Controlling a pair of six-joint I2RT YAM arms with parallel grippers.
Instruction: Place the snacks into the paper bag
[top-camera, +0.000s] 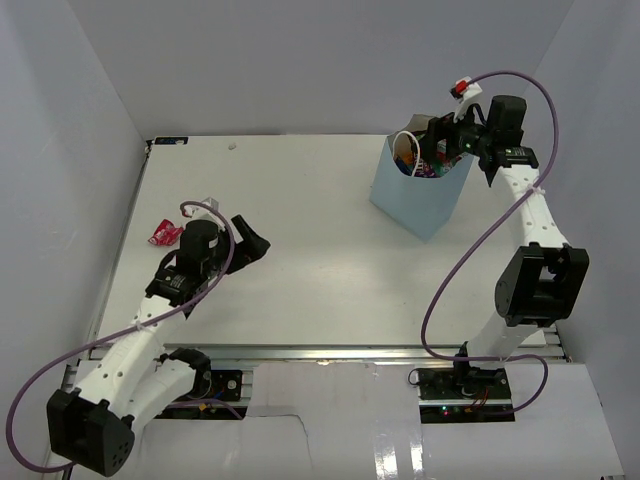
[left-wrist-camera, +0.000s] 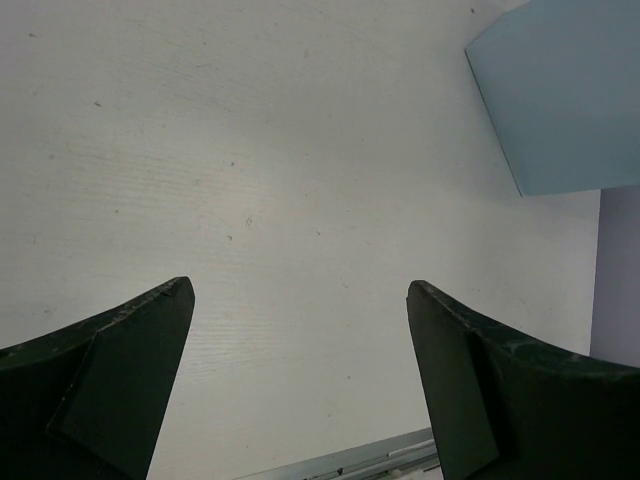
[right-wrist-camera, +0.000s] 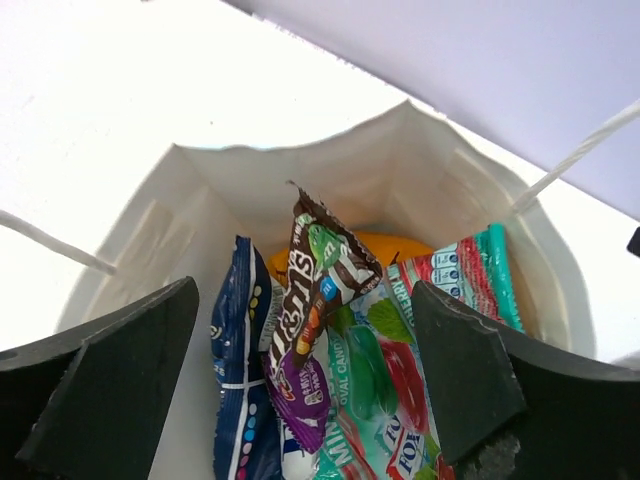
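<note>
Right wrist view: my right gripper hangs over the open mouth of the paper bag, looking inside at a slant. Both fingers are spread wide; neither pad touches anything, so nothing is gripped.

- Small dark brown candy pack stands tilted in the gap below my fingers, on top of the other packets.
- Dark blue bag is on edge against the bag's left wall.
- Orange chip bag sits behind the candy pack, mostly covered.
- Teal-white bag leans toward the right wall.
- A green packet with red and green candy pictures lies beneath the candy pack.
- White rope handles flank the bag mouth.

Top view: the paper bag stands upright near the far right corner of the table.

- My left gripper is well above the left half of the table, well apart from the bag.
- A tiny red-pink wrapper lies on the table by the left edge, beside my left arm.

Left wrist view: my left fingers are wide apart with only bare table between them.
</note>
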